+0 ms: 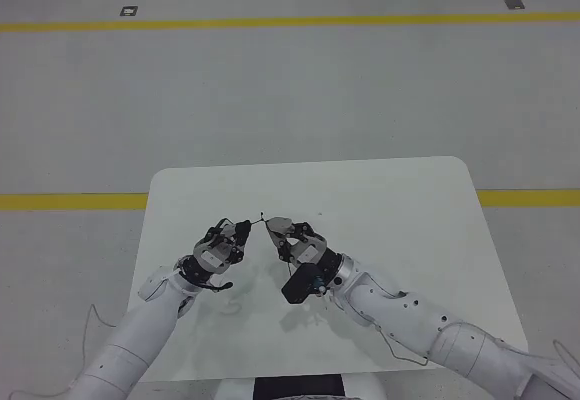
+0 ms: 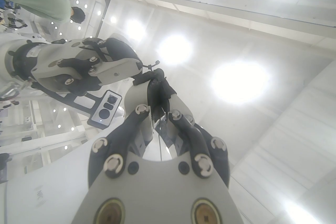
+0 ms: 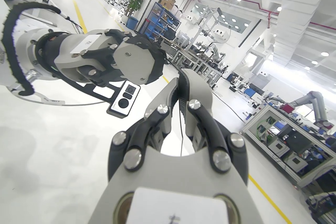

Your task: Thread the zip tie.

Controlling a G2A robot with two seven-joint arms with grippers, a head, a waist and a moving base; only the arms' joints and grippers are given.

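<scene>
The left gripper and the right gripper hang close together above the worktop. Each has its fingers squeezed shut on the thin black zip tie, probably so one end can be poked into the other.

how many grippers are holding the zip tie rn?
2. The left gripper and the right gripper are both shut on the thin black zip tie, tips close together above the table.
</scene>
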